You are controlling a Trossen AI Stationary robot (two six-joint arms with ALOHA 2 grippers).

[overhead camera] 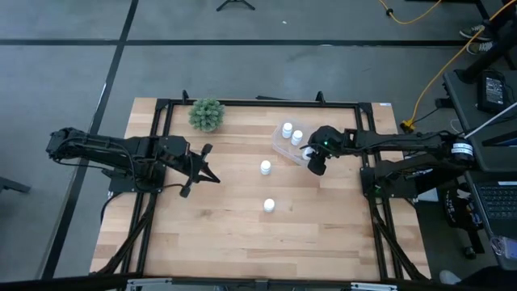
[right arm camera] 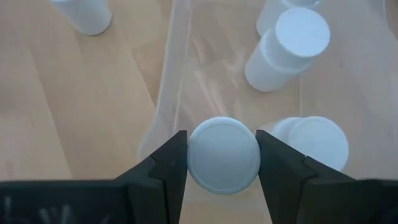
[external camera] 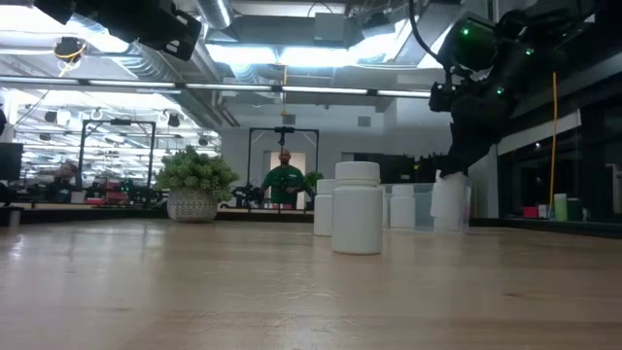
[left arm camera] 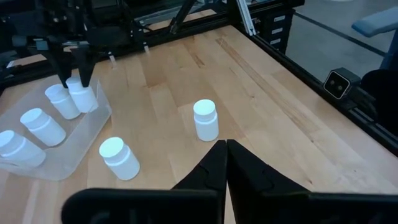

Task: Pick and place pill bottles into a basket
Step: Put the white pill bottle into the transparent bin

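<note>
We see the right gripper (right arm camera: 222,155) over the shallow, transparent, roughly square plastic basket (overhead camera: 282,146), which sits at about one o'clock from the centre of the light wooden table (overhead camera: 242,234). Its two dark fingers (right arm camera: 163,163) are clamped on the round cap of a small white cylindrical pill bottle (right arm camera: 222,154), held upright just inside the basket's near wall. In the left wrist view that bottle (left arm camera: 83,94) stands in the basket beside another bottle (left arm camera: 63,101), with two more (left arm camera: 42,126) (left arm camera: 17,148) tilted or lying further along the tray.

Two white bottles remain outside on the bare wood: one (overhead camera: 265,167) just beside the basket at its seven o'clock, the other (overhead camera: 269,205) near the table's centre, at six o'clock from the first.

The left gripper (overhead camera: 212,178) waits at the table's nine o'clock side, its fingers pressed together on nothing. A small green bushy plant (overhead camera: 207,114) stands at eleven o'clock.
</note>
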